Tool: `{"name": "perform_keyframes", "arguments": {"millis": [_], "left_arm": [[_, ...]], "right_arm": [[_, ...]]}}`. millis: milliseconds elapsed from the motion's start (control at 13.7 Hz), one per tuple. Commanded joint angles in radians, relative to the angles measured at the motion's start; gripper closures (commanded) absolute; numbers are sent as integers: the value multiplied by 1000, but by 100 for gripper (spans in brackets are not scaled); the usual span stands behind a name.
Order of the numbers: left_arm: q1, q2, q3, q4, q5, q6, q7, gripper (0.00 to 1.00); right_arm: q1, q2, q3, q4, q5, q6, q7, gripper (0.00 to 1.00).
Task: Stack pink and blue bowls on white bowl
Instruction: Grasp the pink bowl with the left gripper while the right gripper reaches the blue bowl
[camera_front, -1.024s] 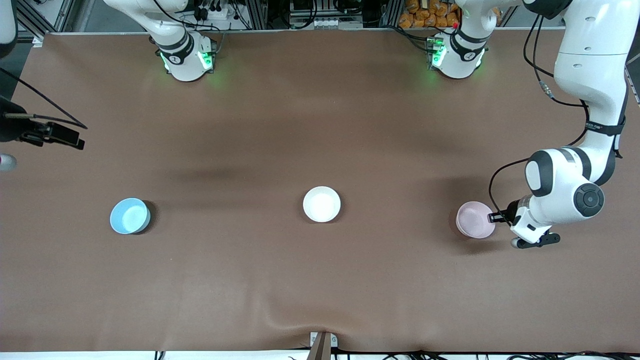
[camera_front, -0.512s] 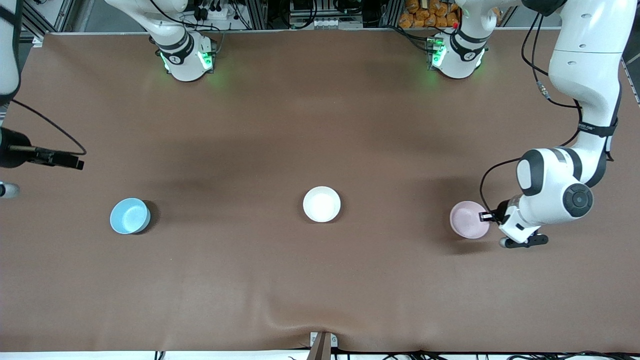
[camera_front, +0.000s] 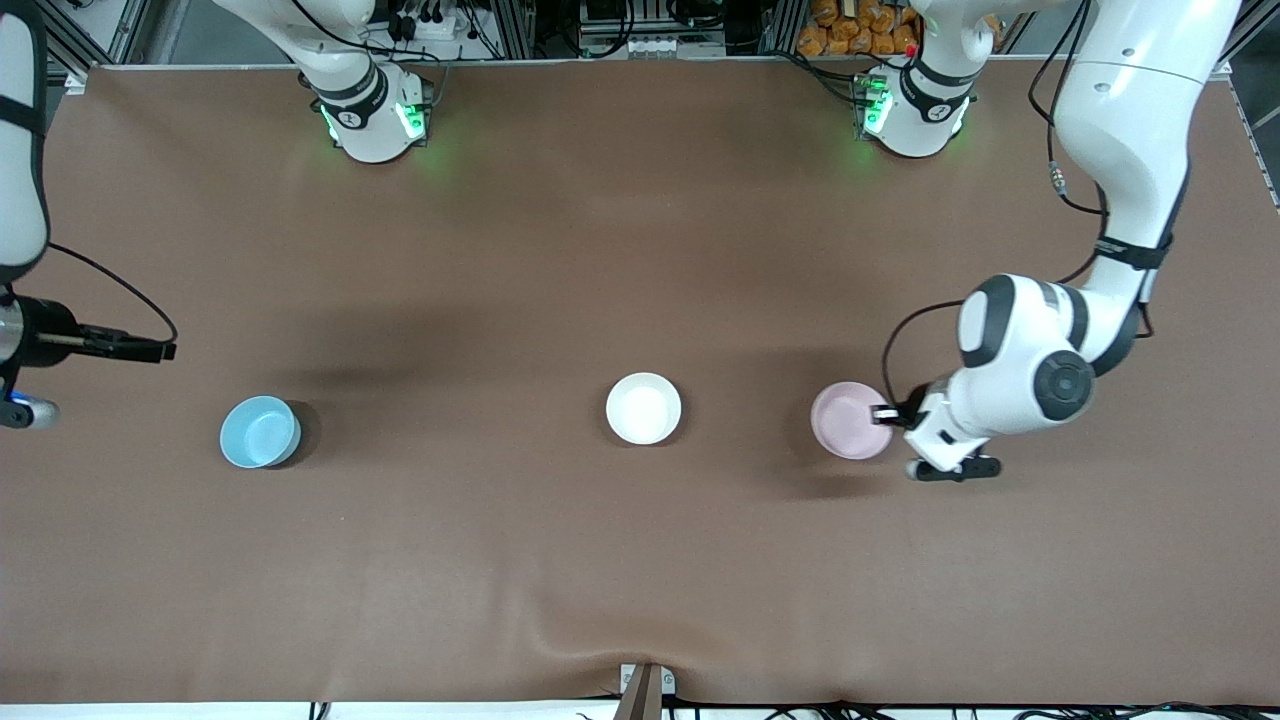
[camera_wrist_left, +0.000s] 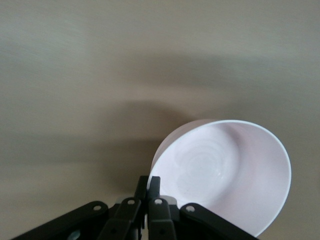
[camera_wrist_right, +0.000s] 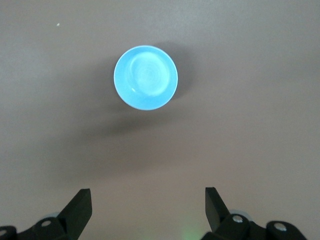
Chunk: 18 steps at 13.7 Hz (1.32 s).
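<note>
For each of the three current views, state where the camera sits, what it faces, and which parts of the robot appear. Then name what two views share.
Front view: high across the table, facing both bases; shows both arms, the white bowl, the left claw shut on the pink bowl.
Left wrist view: on the left wrist, facing the pink bowl; closed fingers show.
Right wrist view: on the right wrist, above the blue bowl; open right claw.
Shared: front and right wrist views both show the blue bowl.

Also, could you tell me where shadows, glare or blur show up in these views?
Front view: soft shadows beside the blue bowl and under the pink bowl. Left wrist view: table streaked with motion blur. Right wrist view: sharp, glare rings inside the blue bowl.
</note>
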Motion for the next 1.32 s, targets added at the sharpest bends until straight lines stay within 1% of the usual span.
{"name": "perform_keyframes", "arguments": {"millis": [0, 73, 293, 439, 585, 659, 878, 1098, 1244], "left_arm": [[-3, -17, -75, 4, -17, -15, -118, 100], [-23, -17, -91, 12, -17, -15, -172, 100], [-135, -16, -91, 45, -11, -13, -349, 100], [-178, -14, -91, 61, -6, -13, -420, 100], [-193, -16, -91, 62, -6, -10, -430, 100], [-201, -16, -91, 67, -5, -10, -447, 100], [-227, -16, -91, 88, -5, -12, -500, 100], [-212, -20, -89, 82, 10, -18, -500, 100], [-213, -40, -86, 88, 38, -59, -507, 100]], "right_arm": [[-57, 89, 16, 48, 6, 57, 2, 0], [-58, 109, 16, 48, 7, 77, -1, 0], [-51, 178, 16, 36, 4, 168, -1, 0], [-51, 218, 16, 34, 4, 194, -2, 0], [-60, 242, 16, 2, 4, 251, -4, 0], [-63, 242, 16, -29, 4, 286, -14, 0], [-62, 242, 16, -72, 6, 353, -38, 0], [-63, 242, 16, -156, 6, 493, -38, 0], [-66, 244, 16, -175, 6, 525, -38, 0]]}}
